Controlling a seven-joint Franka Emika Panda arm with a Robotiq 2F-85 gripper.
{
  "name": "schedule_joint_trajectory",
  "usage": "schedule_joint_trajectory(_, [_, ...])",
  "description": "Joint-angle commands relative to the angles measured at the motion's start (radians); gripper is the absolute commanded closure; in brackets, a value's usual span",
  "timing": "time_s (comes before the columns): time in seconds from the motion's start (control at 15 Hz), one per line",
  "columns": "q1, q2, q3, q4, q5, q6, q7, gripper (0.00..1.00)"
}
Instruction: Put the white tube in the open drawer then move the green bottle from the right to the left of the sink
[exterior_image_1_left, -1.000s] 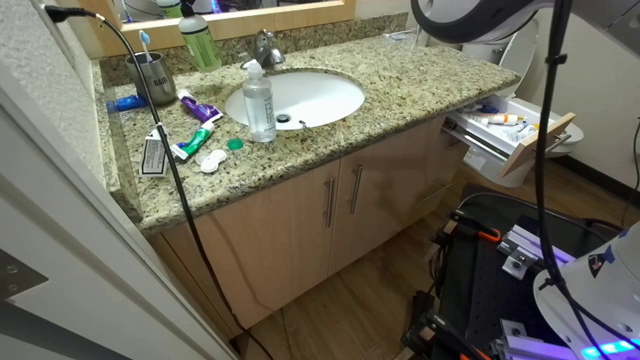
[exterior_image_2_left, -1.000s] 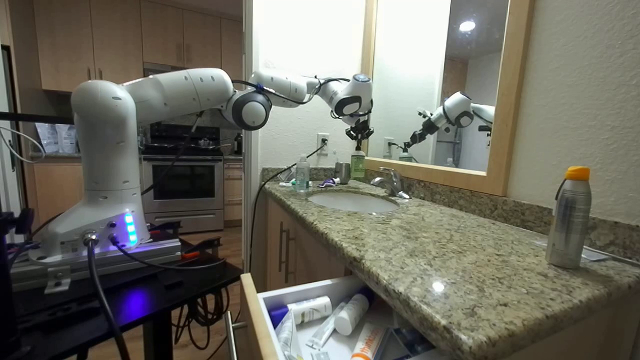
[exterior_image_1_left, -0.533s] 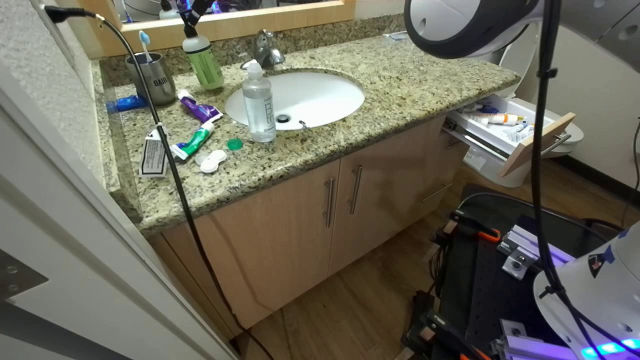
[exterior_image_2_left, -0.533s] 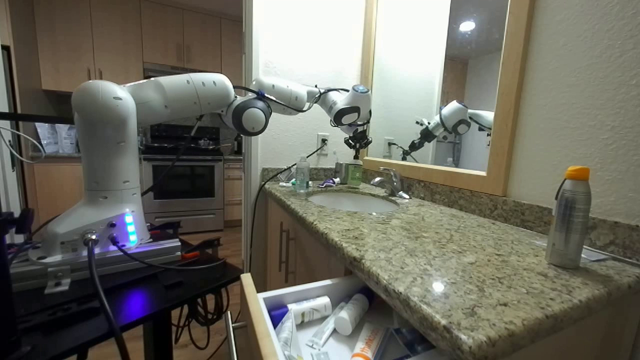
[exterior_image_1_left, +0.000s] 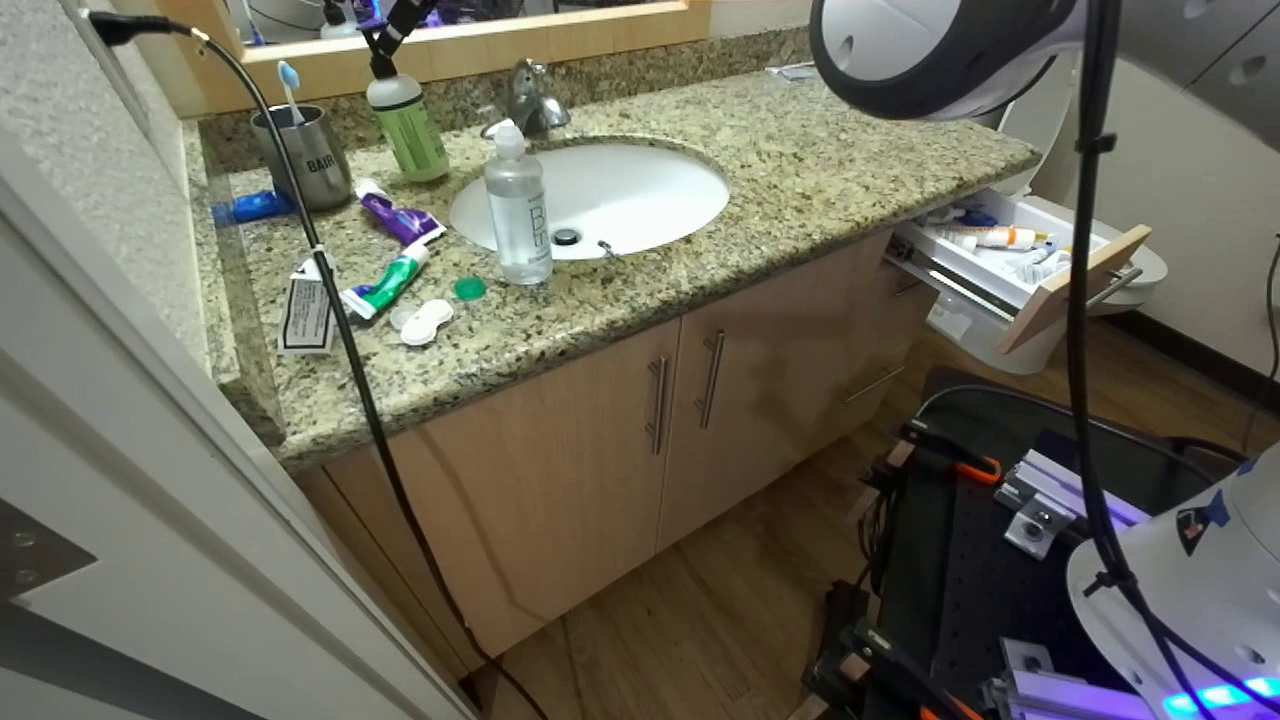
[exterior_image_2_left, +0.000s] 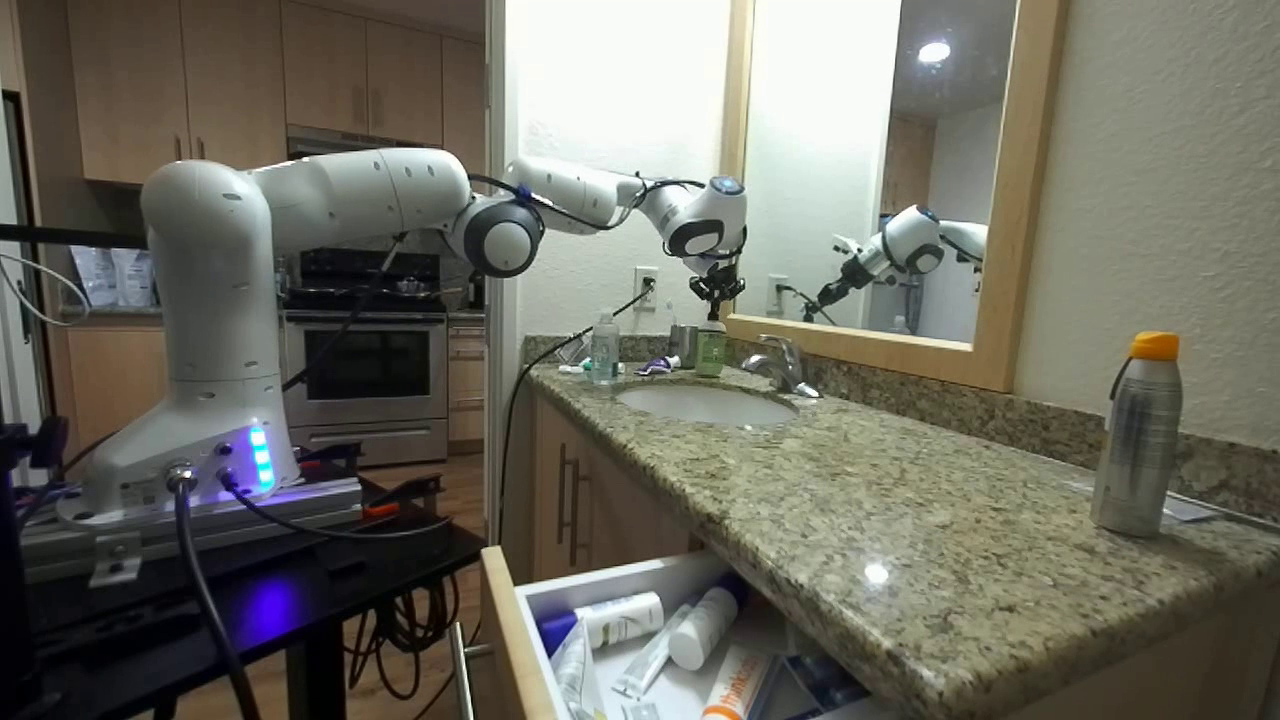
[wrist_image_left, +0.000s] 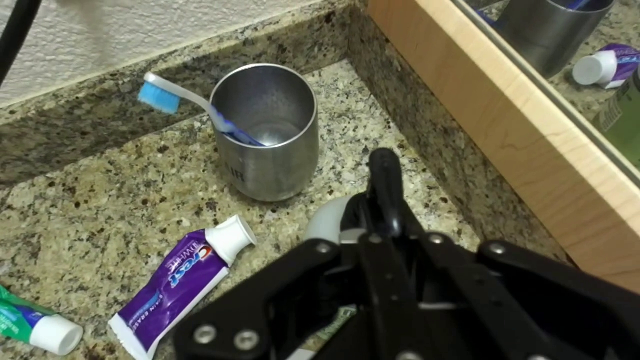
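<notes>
The green bottle (exterior_image_1_left: 411, 130) with its black pump top is at the back left of the sink (exterior_image_1_left: 640, 195), beside the metal cup. My gripper (exterior_image_2_left: 716, 306) is shut on the pump top from above. In the wrist view the bottle's pale shoulder (wrist_image_left: 327, 220) shows beside the black pump, while my gripper covers most of its body. Its base is at counter level, but I cannot tell whether it touches. The open drawer (exterior_image_2_left: 515, 620) holds several tubes; a slim white tube (exterior_image_2_left: 655, 650) lies among them.
A metal cup (wrist_image_left: 270, 160) with a toothbrush, a purple toothpaste tube (wrist_image_left: 182, 285) and a green tube (exterior_image_1_left: 392, 280) lie close by. A clear pump bottle (exterior_image_1_left: 520, 215) stands at the sink's front left. The mirror frame (wrist_image_left: 525, 130) and faucet (exterior_image_1_left: 535, 100) are near the bottle.
My gripper has come down with the green bottle, which hung higher a second ago and is now at counter level. Over the last half second it has sunk only slightly.
</notes>
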Motion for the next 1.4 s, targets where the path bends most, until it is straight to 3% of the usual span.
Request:
schedule_joint_trajectory(0.0, [-0.040, -0.010, 0.048, -0.002, 0.042, -0.024, -0.071, 0.98])
schedule_joint_trajectory(0.07, [-0.048, -0.012, 0.053, -0.004, 0.048, -0.033, -0.080, 0.66])
schedule_joint_trajectory(0.2, [-0.058, -0.016, 0.059, -0.004, 0.048, -0.046, -0.127, 0.60])
schedule_joint_trajectory(0.73, [-0.073, -0.063, 0.076, 0.012, 0.049, -0.123, -0.246, 0.03])
schedule_joint_trajectory(1.33, [-0.131, -0.281, 0.037, 0.023, 0.032, -0.318, -0.350, 0.00])
